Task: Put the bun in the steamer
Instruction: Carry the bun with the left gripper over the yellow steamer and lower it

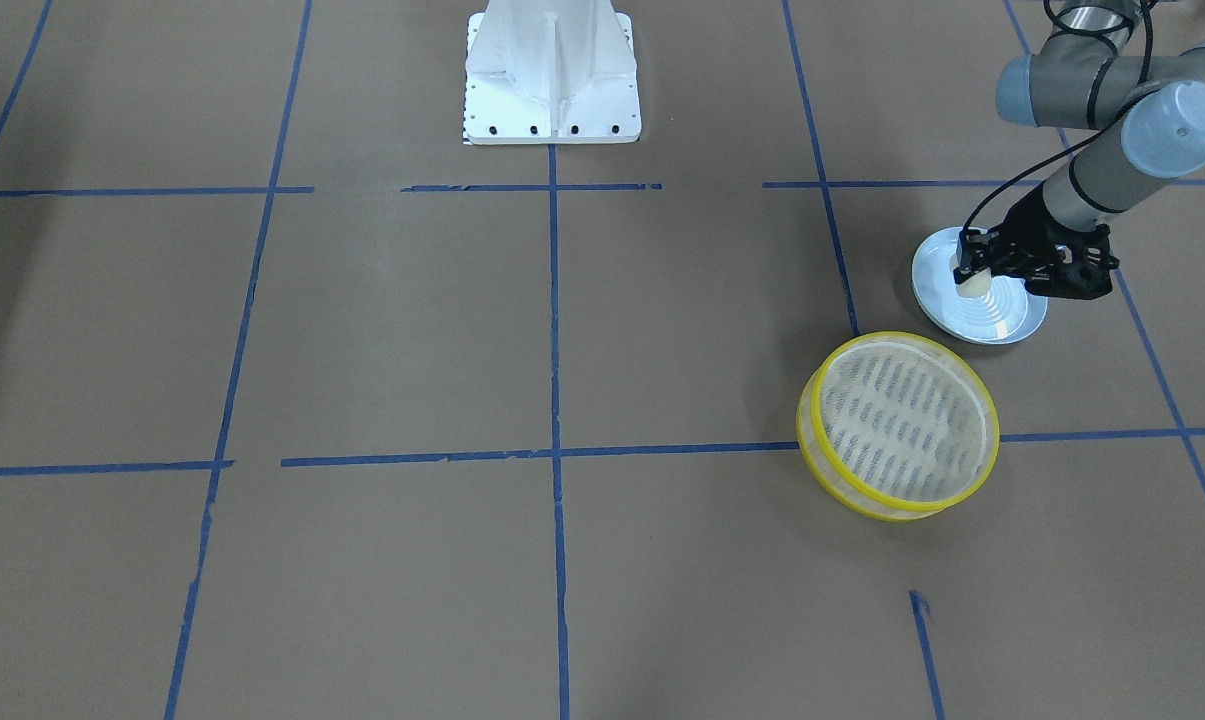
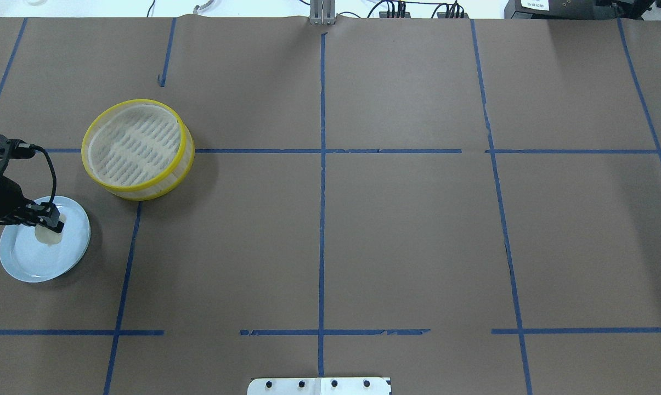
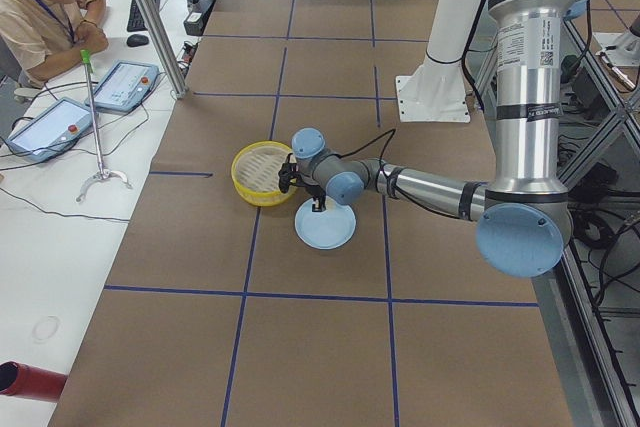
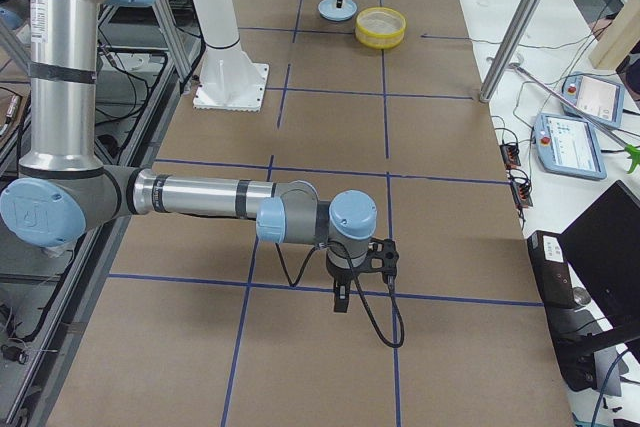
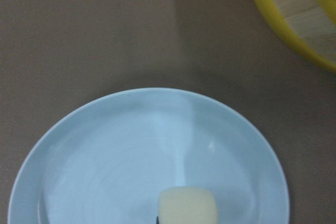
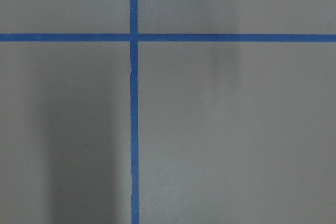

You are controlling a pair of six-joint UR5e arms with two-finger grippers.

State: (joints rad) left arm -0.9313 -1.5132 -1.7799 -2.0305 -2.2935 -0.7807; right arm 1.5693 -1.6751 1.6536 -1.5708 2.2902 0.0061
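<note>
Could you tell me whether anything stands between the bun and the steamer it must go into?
Nothing visible does: only bare table lies between the plate under the bun and the steamer, which is open and empty.

Pale blue plate (image 2: 27, 264); blue-taped table (image 2: 418, 230)

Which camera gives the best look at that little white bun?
The left wrist-mounted view: the bun sits large and close at the bottom edge, above the blue plate. The front-facing and overhead views show it small, at the left gripper. In both side views it is too tiny to make out.
</note>
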